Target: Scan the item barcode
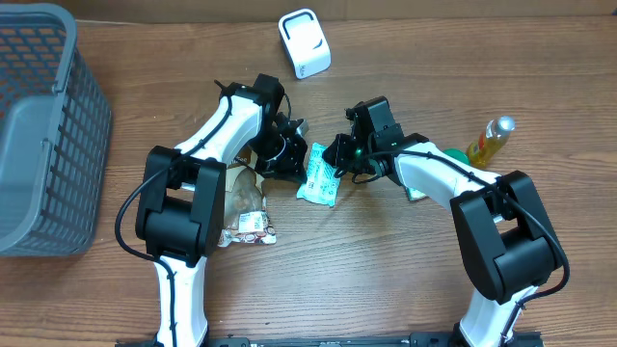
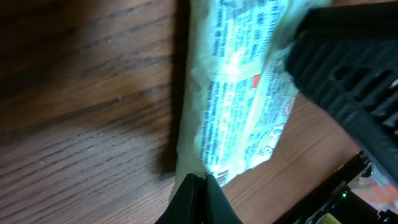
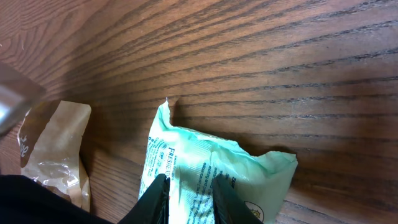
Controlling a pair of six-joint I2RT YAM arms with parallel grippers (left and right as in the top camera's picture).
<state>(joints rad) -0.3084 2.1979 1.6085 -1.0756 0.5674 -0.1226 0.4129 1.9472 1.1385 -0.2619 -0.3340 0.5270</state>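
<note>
The green packet (image 1: 318, 176) lay near the centre of the desk (image 1: 405, 280). The right gripper (image 3: 189, 185) was slightly open, with its fingers (image 3: 157, 202) clamped across one end of the packet. The left gripper (image 2: 198, 188) was fully closed, just above the packet's opposite edge.

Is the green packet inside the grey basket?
No: the green packet lies on the wooden table, well right of the grey basket.

On the table (image 1: 386, 289) we had one basket (image 1: 82, 145), one scanner (image 1: 305, 43), one green packet (image 1: 318, 181), one brown bag (image 1: 243, 207) and one bottle (image 1: 489, 140).
</note>
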